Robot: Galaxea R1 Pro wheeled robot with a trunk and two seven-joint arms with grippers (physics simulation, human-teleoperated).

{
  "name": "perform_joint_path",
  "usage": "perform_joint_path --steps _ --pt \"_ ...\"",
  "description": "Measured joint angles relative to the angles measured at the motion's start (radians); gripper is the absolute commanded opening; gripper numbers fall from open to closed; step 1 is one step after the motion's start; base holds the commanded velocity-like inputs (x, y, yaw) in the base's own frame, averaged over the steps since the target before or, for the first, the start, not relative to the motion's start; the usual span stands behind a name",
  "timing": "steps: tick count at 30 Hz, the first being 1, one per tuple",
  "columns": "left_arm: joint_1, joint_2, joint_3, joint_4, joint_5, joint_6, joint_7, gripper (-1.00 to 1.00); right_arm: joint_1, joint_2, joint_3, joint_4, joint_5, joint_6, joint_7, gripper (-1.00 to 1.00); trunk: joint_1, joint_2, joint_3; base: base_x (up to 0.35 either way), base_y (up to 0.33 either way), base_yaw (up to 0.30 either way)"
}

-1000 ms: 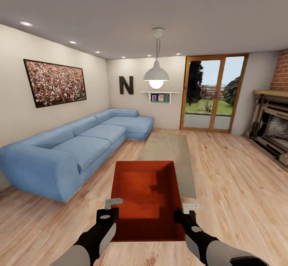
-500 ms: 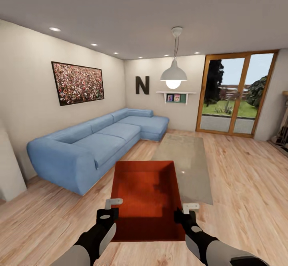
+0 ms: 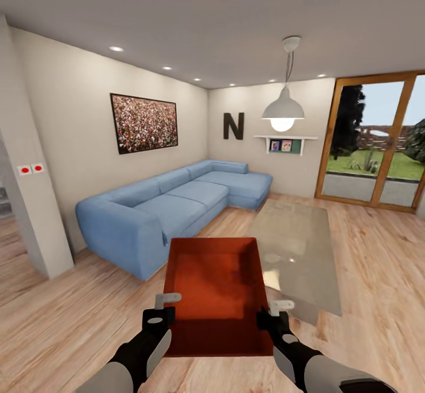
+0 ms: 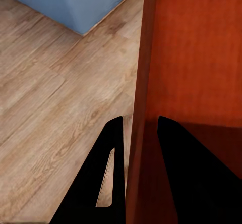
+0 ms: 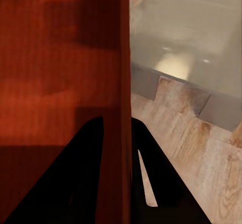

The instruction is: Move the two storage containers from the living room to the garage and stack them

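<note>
One red-orange, open-topped storage container point(image 3: 213, 287) hangs in front of me above the living room's wood plank floor point(image 3: 77, 316). My left gripper point(image 3: 168, 300) is shut on its left wall, one finger inside and one outside. In the left wrist view, that gripper point(image 4: 138, 125) straddles the thin container wall point(image 4: 196, 57). My right gripper point(image 3: 277, 306) is shut on the right wall in the same way. The right wrist view has this gripper point(image 5: 118, 120) clamped over the container's edge point(image 5: 55, 57). The garage is out of view.
A blue corner sofa point(image 3: 171, 204) stands ahead to the left. The low grey table point(image 3: 295, 245) lies ahead to the right, just past the container. A white wall corner point(image 3: 29, 204) with red switches is near left, and glass doors point(image 3: 378, 145) are far right.
The camera has swung left: sofa, table and doors slid right in the picture, the fireplace left view and a wall corner appeared. The container and both grippers hold the same pose.
</note>
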Motion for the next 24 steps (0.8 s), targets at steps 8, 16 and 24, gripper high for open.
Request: perform_joint_path --steps 8,16,24 --pt "0.000 0.000 0.000 -0.001 0.000 0.000 0.000 -1.00 0.000 0.000 0.000 0.000 0.000 0.000 0.000 -1.00 0.000 0.000 0.000 0.000 0.000 0.266" --pt "0.000 0.000 0.000 0.000 0.000 0.000 0.000 -1.00 0.000 0.000 0.000 0.000 0.000 0.000 0.000 -1.00 0.000 0.000 0.000 0.000 0.000 0.266" --pt "0.000 0.000 0.000 -0.001 0.000 0.000 0.000 -1.00 0.000 0.000 0.000 0.000 -0.001 0.000 0.000 -1.00 0.000 0.000 0.000 0.000 0.000 0.266"
